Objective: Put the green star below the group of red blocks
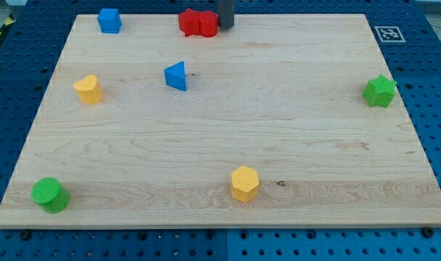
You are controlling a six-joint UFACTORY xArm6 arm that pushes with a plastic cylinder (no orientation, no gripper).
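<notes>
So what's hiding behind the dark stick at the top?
My tip stands right beside the red blocks, at their right end. The rod hides the board's top edge there; whether it touches them isn't clear.

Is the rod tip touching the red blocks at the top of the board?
Cannot tell. In the camera view, my tip sits right against the red blocks' right edge, with no visible gap, but contact is not plain.

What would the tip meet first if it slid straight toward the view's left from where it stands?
My tip stands right beside the red blocks at the view's top, so it would probably meet them almost at once; whether it already touches is unclear.
</notes>
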